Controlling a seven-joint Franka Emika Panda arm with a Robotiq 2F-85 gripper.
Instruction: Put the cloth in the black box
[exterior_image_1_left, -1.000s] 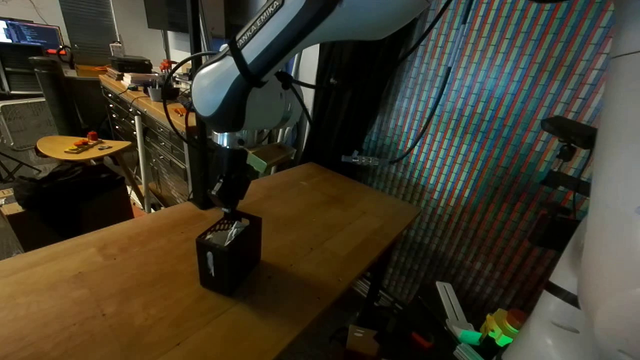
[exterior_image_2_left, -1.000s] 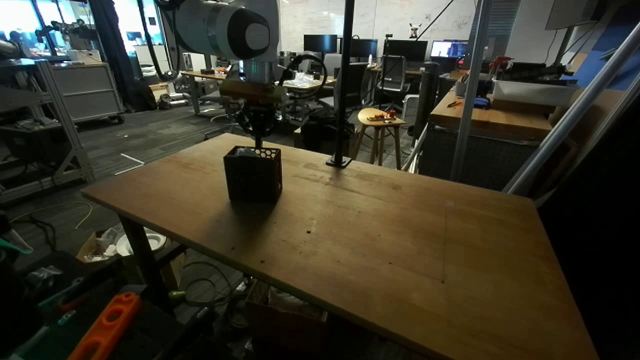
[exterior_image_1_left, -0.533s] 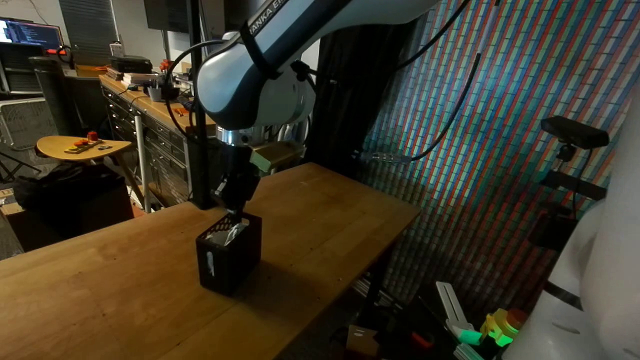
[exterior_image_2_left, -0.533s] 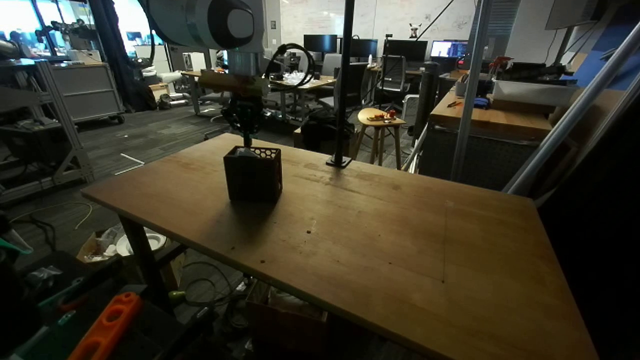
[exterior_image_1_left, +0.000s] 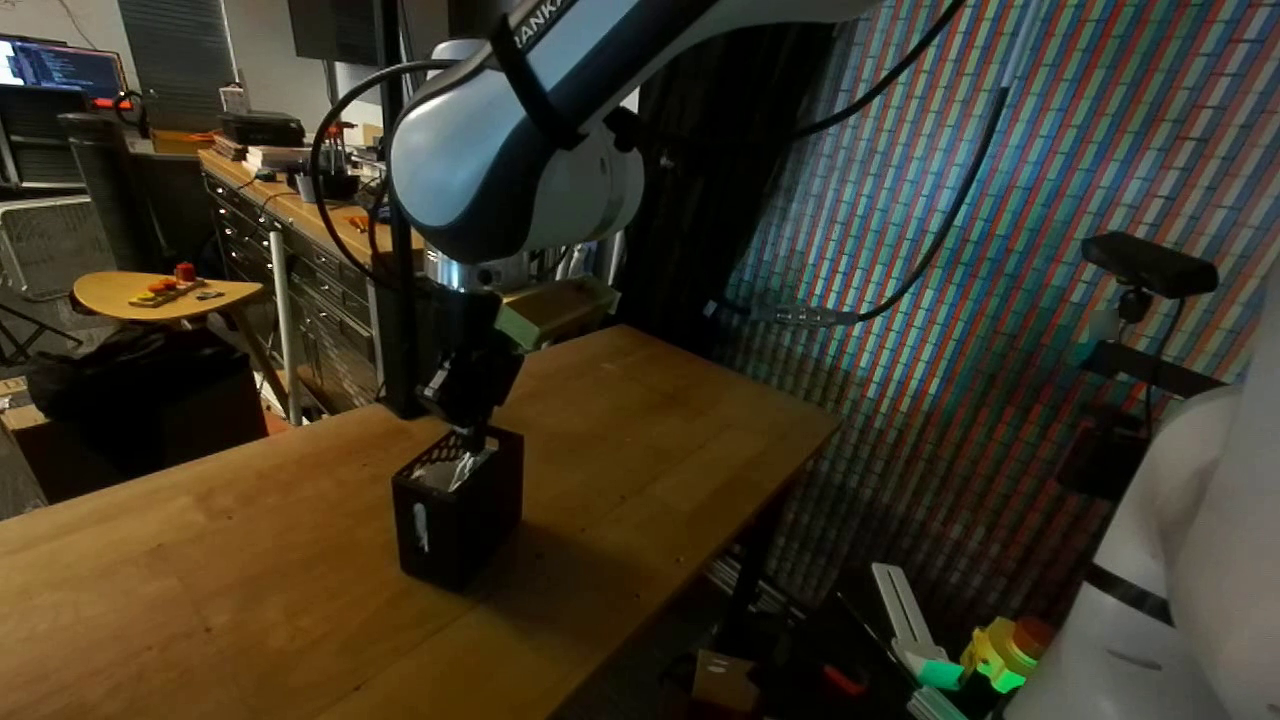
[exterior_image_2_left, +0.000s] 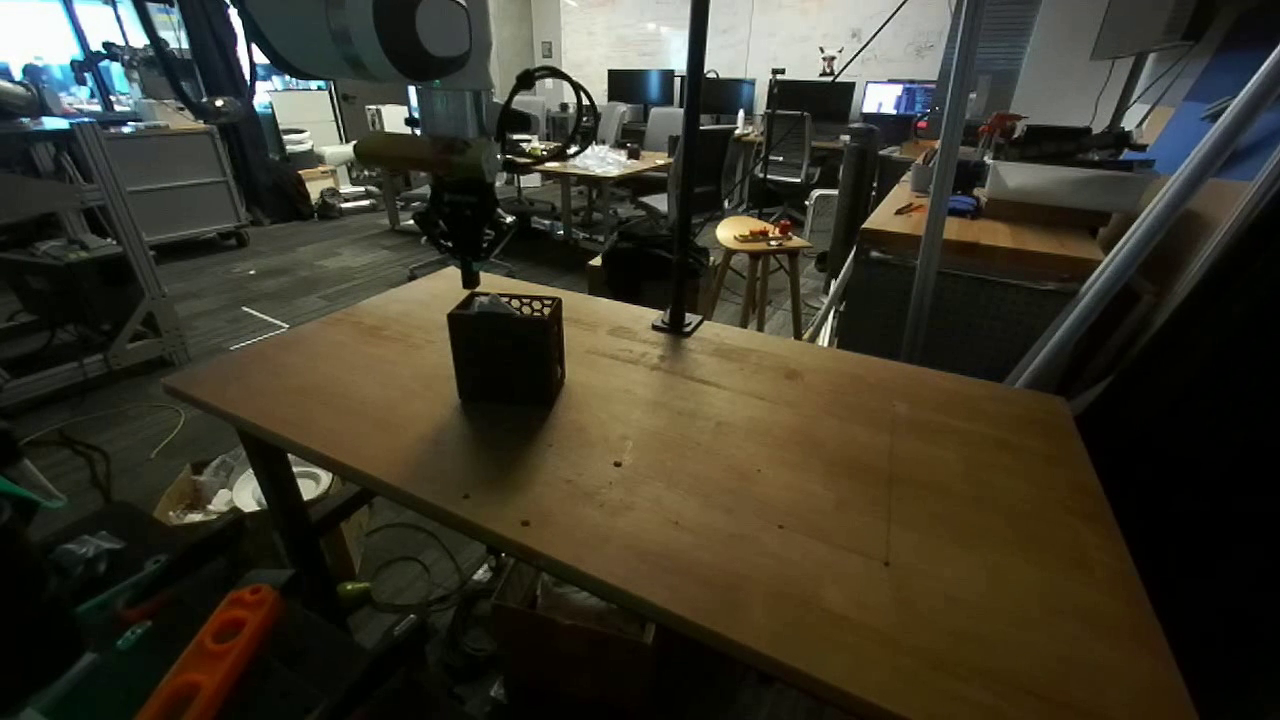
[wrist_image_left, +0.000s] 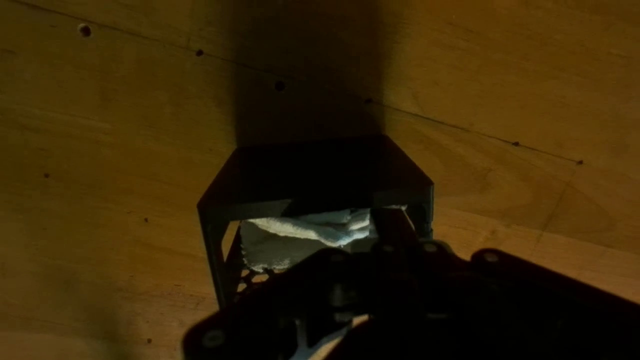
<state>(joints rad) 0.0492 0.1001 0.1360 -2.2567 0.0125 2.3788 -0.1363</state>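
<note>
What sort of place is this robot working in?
It looks like a robotics lab, though possibly a workshop: there's a big robot arm, several monitors and a drawer cabinet.

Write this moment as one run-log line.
cloth: inside black box; black box: upright on wooden table; jaws: look shut, near black box opening; placement: seems done

The site is presenting as a robotics lab with an office area. A Franka Emika arm (exterior_image_1_left: 490, 150) is hanging over the wooden worktable (exterior_image_2_left: 750, 470). Beyond the worktable, monitors (exterior_image_2_left: 640, 87), office chairs (exterior_image_2_left: 788, 150) and a drawer cabinet (exterior_image_1_left: 335, 315) are standing, and a marked-up whiteboard (exterior_image_2_left: 790, 40) is showing.
</note>
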